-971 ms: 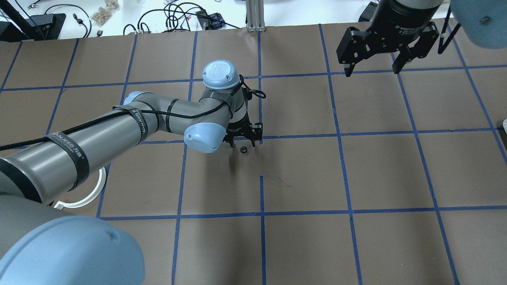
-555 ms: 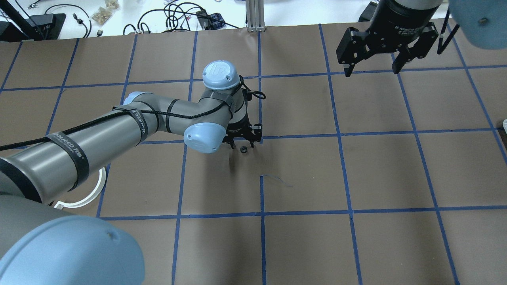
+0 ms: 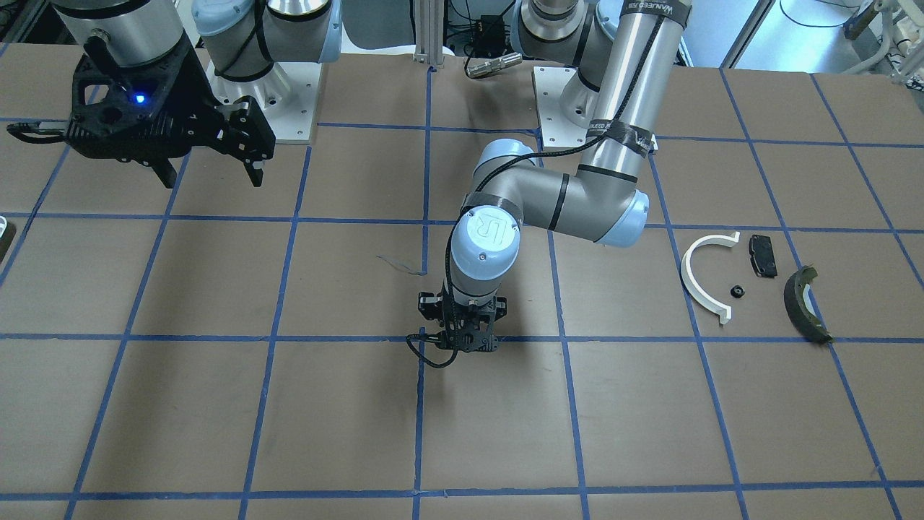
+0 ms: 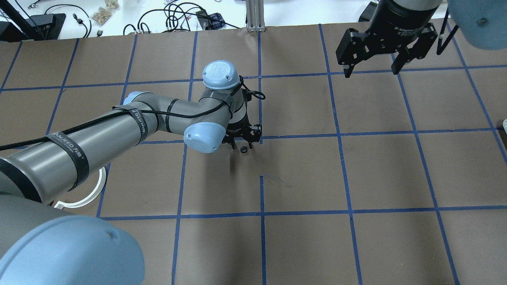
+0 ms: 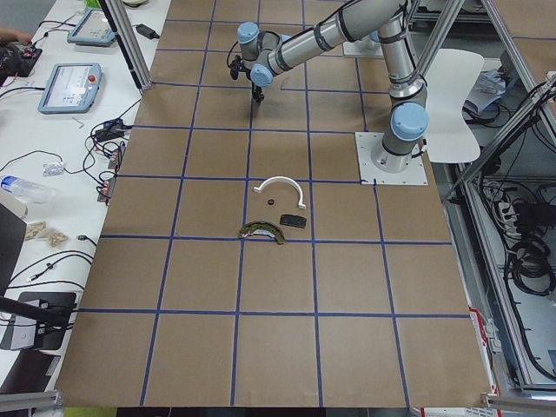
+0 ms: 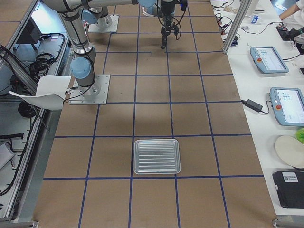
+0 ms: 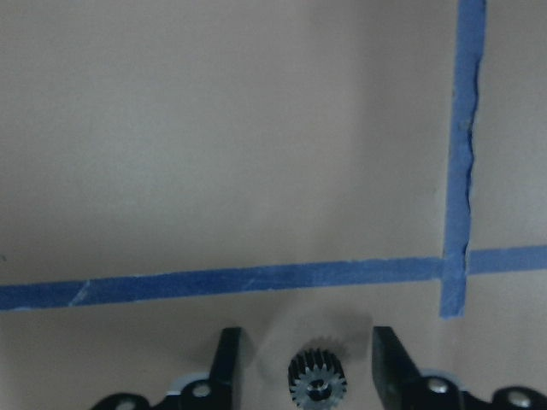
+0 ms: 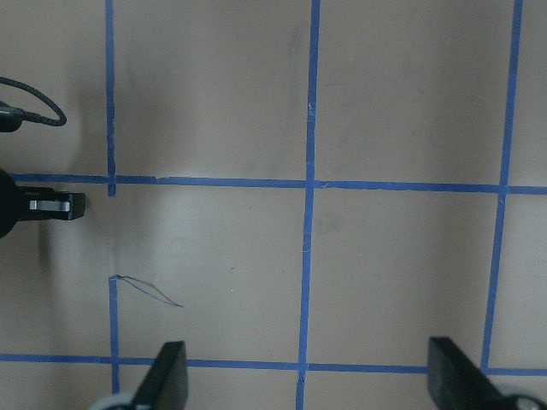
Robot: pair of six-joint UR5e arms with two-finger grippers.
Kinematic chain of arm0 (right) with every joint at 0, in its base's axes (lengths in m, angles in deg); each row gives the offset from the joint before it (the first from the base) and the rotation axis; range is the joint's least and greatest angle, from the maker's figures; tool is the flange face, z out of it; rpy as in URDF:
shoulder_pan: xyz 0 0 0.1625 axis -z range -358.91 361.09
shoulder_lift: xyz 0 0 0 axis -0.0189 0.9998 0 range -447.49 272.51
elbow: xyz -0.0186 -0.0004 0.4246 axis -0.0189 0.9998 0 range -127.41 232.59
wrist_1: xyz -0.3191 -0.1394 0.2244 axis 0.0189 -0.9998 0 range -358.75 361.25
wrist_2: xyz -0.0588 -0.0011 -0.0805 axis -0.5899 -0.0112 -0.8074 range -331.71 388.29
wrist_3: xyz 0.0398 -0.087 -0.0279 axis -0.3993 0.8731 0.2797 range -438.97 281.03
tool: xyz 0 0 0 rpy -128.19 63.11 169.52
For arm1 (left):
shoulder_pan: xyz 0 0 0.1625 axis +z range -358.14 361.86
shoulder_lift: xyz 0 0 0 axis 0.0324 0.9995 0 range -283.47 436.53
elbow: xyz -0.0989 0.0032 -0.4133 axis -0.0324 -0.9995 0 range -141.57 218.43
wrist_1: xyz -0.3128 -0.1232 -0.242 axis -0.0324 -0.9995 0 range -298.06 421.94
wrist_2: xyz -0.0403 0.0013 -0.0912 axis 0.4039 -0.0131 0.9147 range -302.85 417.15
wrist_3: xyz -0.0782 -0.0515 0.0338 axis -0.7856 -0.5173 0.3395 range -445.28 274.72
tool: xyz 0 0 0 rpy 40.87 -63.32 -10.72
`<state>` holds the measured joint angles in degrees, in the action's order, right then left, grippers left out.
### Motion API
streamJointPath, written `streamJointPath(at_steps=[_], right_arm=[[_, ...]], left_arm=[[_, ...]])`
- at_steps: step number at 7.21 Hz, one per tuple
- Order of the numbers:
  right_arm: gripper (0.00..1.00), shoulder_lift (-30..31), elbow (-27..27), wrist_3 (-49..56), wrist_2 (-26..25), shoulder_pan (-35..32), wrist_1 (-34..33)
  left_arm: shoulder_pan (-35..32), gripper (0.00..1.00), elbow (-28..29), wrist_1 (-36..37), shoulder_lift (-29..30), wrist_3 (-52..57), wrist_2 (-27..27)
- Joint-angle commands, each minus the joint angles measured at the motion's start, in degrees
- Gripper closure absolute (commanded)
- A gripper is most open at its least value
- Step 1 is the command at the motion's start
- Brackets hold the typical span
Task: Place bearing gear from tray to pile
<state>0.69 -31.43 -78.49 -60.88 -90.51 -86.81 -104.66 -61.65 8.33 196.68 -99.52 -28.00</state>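
A small black bearing gear [image 7: 317,382] lies on the brown table paper at mid table, also seen in the overhead view [image 4: 244,149]. My left gripper [image 4: 242,145] stands over it, open, its fingers [image 7: 226,366] on either side with gaps to the gear. The pile sits at the robot's left: a white half-ring [image 3: 696,271], a black pad [image 3: 762,255], a dark curved piece [image 3: 803,303] and a small black part [image 3: 737,291]. My right gripper [image 4: 370,71] is open and empty, high above the far right of the table.
A ribbed metal tray [image 6: 156,156] stands at the robot's right end of the table. Blue tape lines grid the paper [image 4: 301,174]. Cables and bags lie beyond the far edge [image 4: 174,16]. My left arm covers part of the half-ring [image 4: 85,198].
The left gripper and the gear stay almost where they were. The right gripper has not moved.
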Motion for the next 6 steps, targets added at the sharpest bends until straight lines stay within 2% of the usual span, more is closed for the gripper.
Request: streamJointPath(at_steps=[1, 3, 4, 6], right_arm=[[0.00, -0.03, -0.01, 0.22, 0.40, 0.01, 0.00], [0.00, -0.03, -0.09, 0.31, 0.41, 0.01, 0.00], [0.00, -0.03, -0.53, 0.31, 0.49, 0.01, -0.18], [0.00, -0.03, -0.53, 0.57, -0.03, 0.01, 0.00]], left_arm=[[0.17, 1.00, 0.50, -0.01, 0.00, 0.01, 0.07], [1.48, 1.00, 1.37, -0.88, -1.65, 1.41, 0.07], [4.10, 1.00, 3.38, -5.85, -2.97, 3.50, -0.01], [13.30, 1.00, 13.80, -22.42, -4.39, 13.14, -0.63]])
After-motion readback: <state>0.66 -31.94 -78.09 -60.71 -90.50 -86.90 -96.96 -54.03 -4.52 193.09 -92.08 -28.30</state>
